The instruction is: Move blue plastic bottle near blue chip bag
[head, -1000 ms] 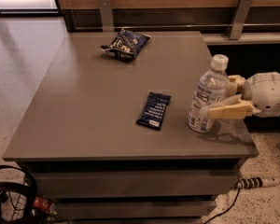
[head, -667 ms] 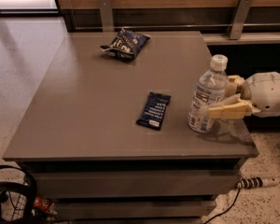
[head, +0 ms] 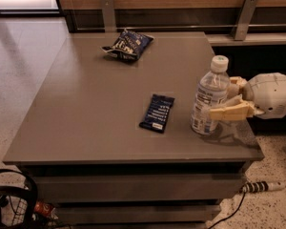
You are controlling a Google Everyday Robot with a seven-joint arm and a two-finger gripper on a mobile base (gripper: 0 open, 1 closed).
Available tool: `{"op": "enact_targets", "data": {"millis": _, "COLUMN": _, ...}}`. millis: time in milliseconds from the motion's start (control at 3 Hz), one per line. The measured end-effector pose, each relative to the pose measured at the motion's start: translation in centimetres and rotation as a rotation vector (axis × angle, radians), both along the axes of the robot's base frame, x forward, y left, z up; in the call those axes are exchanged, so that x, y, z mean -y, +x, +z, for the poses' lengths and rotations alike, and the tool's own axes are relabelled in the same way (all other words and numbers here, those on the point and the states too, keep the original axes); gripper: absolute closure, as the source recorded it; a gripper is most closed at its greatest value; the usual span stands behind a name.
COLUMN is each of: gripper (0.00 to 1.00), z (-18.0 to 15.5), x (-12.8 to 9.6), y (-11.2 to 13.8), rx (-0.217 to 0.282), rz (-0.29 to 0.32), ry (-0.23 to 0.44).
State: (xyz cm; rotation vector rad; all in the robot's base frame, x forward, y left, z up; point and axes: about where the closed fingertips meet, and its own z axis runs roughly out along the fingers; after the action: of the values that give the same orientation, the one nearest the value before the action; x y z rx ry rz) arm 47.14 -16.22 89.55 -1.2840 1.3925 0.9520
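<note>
The blue plastic bottle [head: 209, 97], clear with a white cap and a white-and-blue label, stands upright near the table's right front corner. My gripper [head: 222, 99] reaches in from the right. One finger lies against the bottle's near side and the other against its far side, and they hold its lower half. The blue chip bag [head: 128, 44], puffy and dark blue with white lettering, lies at the back of the table, left of centre and far from the bottle.
A flat dark blue bar wrapper [head: 157, 112] lies on the grey table [head: 86, 109], left of the bottle. A wooden wall with metal brackets [head: 107, 13] runs behind the table. A cable [head: 257, 187] lies on the floor at the right, and a black wire basket [head: 9, 202] at the bottom left.
</note>
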Motion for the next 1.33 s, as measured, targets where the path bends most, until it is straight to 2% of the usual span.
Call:
{"op": "enact_targets", "data": {"millis": 333, "gripper": 1.0, "z": 1.0, "x": -0.1, "y": 1.7, "rx": -0.019, "rz": -0.009, "ry": -0.009}}
{"op": "enact_targets", "data": {"millis": 667, "gripper": 1.0, "z": 3.1, "x": -0.1, "y": 5.7, "rx": -0.051, "rz": -0.035, "ry": -0.003}}
{"op": "enact_targets", "data": {"millis": 1000, "gripper": 1.0, "z": 6.5, "x": -0.1, "y": 10.4, "rx": -0.043, "rz": -0.06, "ry": 0.021}}
{"op": "enact_targets", "data": {"millis": 1333, "gripper": 1.0, "z": 10.7, "x": 0.0, "y": 16.3, "rx": 0.032, "rz": -0.123, "ry": 0.06}}
